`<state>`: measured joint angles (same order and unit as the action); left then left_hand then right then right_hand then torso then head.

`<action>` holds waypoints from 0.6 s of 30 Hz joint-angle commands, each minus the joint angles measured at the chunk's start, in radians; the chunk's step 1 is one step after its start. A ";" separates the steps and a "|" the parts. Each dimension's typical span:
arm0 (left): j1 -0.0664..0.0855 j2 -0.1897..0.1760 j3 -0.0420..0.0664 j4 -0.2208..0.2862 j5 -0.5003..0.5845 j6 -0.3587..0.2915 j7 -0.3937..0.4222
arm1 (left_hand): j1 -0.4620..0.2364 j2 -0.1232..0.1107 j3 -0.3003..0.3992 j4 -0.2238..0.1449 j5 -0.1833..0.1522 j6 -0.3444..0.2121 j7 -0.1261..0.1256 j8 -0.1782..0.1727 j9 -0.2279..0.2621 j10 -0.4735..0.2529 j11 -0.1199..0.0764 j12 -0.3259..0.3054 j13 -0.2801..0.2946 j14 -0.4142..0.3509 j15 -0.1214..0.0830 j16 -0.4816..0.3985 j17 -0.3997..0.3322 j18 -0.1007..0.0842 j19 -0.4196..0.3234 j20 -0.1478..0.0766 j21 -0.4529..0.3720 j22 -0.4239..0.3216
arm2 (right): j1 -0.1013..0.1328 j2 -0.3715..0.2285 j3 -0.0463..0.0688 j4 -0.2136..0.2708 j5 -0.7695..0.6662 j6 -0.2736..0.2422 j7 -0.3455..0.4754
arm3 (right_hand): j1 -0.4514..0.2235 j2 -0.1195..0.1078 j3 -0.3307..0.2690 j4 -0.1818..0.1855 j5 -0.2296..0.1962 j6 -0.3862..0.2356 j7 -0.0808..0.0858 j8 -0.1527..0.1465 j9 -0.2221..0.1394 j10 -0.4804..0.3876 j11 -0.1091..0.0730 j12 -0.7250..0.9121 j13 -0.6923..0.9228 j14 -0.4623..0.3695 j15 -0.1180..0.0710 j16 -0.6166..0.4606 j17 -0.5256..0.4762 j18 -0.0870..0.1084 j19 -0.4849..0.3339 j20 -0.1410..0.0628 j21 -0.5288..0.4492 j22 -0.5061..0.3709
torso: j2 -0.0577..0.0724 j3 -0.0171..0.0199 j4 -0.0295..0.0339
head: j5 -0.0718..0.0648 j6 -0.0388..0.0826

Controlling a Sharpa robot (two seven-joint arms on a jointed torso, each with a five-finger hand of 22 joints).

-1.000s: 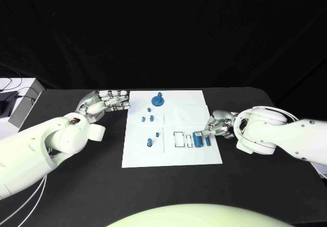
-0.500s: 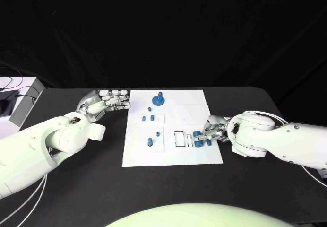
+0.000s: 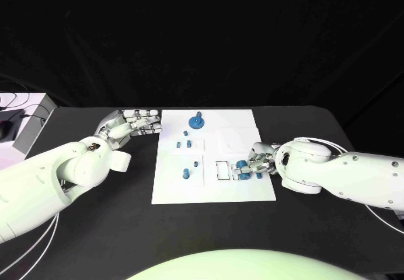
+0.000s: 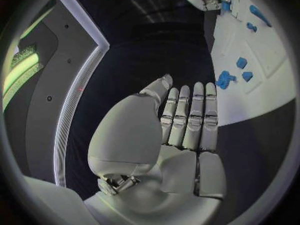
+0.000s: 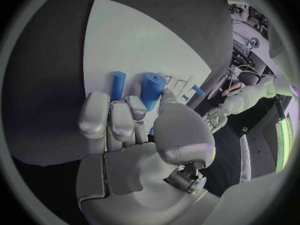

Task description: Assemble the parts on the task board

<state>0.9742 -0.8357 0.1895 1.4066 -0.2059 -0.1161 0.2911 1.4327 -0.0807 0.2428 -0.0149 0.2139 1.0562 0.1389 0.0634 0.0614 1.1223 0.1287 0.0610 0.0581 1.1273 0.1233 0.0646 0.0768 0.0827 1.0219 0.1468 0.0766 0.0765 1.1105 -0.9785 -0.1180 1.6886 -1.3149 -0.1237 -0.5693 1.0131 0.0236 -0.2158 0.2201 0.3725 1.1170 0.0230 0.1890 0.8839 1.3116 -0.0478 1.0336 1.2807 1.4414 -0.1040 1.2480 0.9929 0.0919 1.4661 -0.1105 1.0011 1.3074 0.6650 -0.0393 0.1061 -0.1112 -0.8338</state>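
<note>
The right hand (image 3: 257, 161) sat over the right side of the board (image 3: 236, 192), fingers pinching a blue cylinder (image 5: 151, 90) between thumb and fingertips. A second, thinner blue peg (image 5: 117, 85) lay just beside it, right by the fingers. Couldn't tell if that one was touched or just close.

The left hand (image 3: 131, 124) hung off the board's left edge, fingers straight and together, holding nothing.

Other blue bits were on the board: a gear-looking piece (image 3: 197, 121) near the far edge, and small pegs (image 3: 187, 143) in the middle.
</note>
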 commanded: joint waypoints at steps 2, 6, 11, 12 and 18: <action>0.000 0.000 0.001 0.004 0.005 0.016 0.001 | -0.002 -0.006 -0.002 0.006 -0.002 -0.005 0.008 -0.001 0.000 0.005 0.003 -0.002 0.000 -0.007 -0.003 -0.003 0.001 -0.003 -0.002 0.007 -0.003 -0.001 | -0.008 0.007 -0.003 -0.015 -0.036 0.033 -0.012 | 0.001 0.006 0.007 -0.010 0.018 0.000 0.000 -0.006 -0.002 0.005 0.002 -0.005 0.001 0.008 0.001 0.000 0.002 -0.008 0.067 -0.006 0.002 0.129 | -0.002 -0.0005 -0.0008 | 0.000 -0.002; 0.000 -0.001 0.001 0.004 0.005 0.016 0.000 | 0.000 -0.005 -0.002 0.006 -0.002 -0.005 0.007 -0.001 0.000 0.004 0.003 -0.002 0.000 -0.007 -0.003 -0.003 0.001 -0.003 -0.002 0.007 -0.003 -0.001 | -0.009 0.009 -0.003 -0.016 -0.033 0.029 -0.010 | 0.009 0.010 0.008 -0.028 0.078 0.000 -0.001 -0.007 0.001 0.005 0.001 -0.006 0.003 0.008 0.000 -0.001 0.003 -0.008 0.067 -0.006 0.002 0.129 | -0.002 -0.0003 -0.0009 | 0.002 -0.002; 0.000 -0.001 0.001 0.004 0.005 0.015 -0.001 | 0.004 -0.004 0.001 0.004 -0.001 -0.005 0.008 -0.001 0.000 0.004 0.003 -0.002 0.000 -0.007 -0.003 -0.003 0.001 -0.002 -0.002 0.007 -0.003 -0.001 | -0.010 0.002 -0.003 -0.001 0.002 -0.013 -0.001 | 0.042 0.034 0.024 -0.072 0.215 0.001 -0.002 -0.007 0.004 0.007 -0.001 -0.004 0.004 0.009 -0.001 -0.002 0.003 -0.009 0.067 -0.007 0.002 0.129 | -0.002 0.0000 -0.0011 | 0.003 -0.001; 0.000 -0.001 0.001 0.004 0.005 0.015 -0.001 | 0.005 -0.004 0.002 0.003 -0.001 -0.005 0.008 -0.001 0.000 0.004 0.003 -0.002 0.000 -0.007 -0.003 -0.003 0.001 -0.002 -0.002 0.007 -0.003 -0.001 | -0.010 -0.001 -0.003 0.004 0.012 -0.024 0.001 | 0.046 0.037 0.027 -0.079 0.240 0.001 -0.003 -0.008 0.005 0.007 -0.001 -0.005 0.004 0.009 -0.002 -0.003 0.003 -0.009 0.067 -0.008 0.004 0.130 | -0.002 0.0001 -0.0008 | 0.003 -0.001; 0.000 -0.001 0.001 0.002 0.005 0.016 -0.001 | 0.005 -0.004 0.002 0.003 -0.001 -0.005 0.008 -0.001 0.000 0.004 0.003 -0.002 0.000 -0.007 -0.003 -0.003 0.001 -0.002 -0.002 0.007 -0.003 -0.001 | 0.000 -0.023 -0.001 0.037 0.092 -0.078 0.010 | 0.070 0.053 0.049 -0.124 0.340 -0.001 -0.006 -0.010 0.004 0.006 -0.004 -0.008 0.004 0.008 -0.004 -0.004 0.003 -0.010 0.067 -0.010 0.005 0.130 | -0.002 -0.0005 -0.0017 | 0.003 0.000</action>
<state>0.9742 -0.8378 0.1895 1.4070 -0.2055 -0.1159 0.2870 1.4327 -0.0807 0.2428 -0.0150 0.2139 1.0525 0.1426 0.0634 0.0613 1.1223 0.1287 0.0609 0.0581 1.1273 0.1233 0.0646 0.0768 0.0827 1.0218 0.1468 0.0766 0.0766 1.1087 -0.9997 -0.1200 1.7193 -1.2851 -0.1609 -0.5664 1.0335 0.0328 -0.2178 0.1491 0.7051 1.1179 0.0243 0.1742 0.8803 1.3122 -0.0474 1.0282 1.2842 1.4453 -0.1076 1.2479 0.9950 0.0850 1.4661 -0.1105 1.0010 1.3081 0.6632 -0.0394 0.1050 -0.1080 -0.8335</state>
